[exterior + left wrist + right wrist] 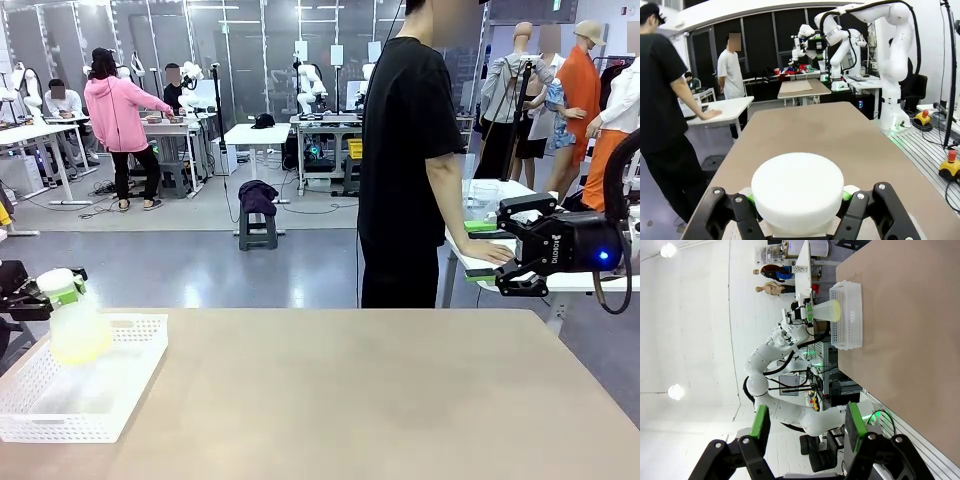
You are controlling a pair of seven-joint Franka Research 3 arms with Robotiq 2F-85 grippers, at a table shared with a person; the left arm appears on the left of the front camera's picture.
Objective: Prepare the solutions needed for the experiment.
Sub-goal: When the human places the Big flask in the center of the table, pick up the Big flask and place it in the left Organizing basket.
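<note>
A frosted conical flask [78, 325] with a little pale yellow-green solution at its bottom hangs upright over a white basket [120, 405] at the table's left. My left gripper [58, 295] is shut on its neck just under the white cap [797, 187], which sits between the green pads [849, 193]. In the right wrist view the flask [827, 310] has its base about level with the basket's rim [847, 315]. My right gripper [485, 252] stands open and holds nothing, raised beyond the table's right side, its fingers [855, 422] well apart.
A person in a black T-shirt [405, 150] stands past the far edge, one hand [490, 252] on a white side table [560, 280] near my right gripper. The brown tabletop [350, 390] is bare to the right of the basket.
</note>
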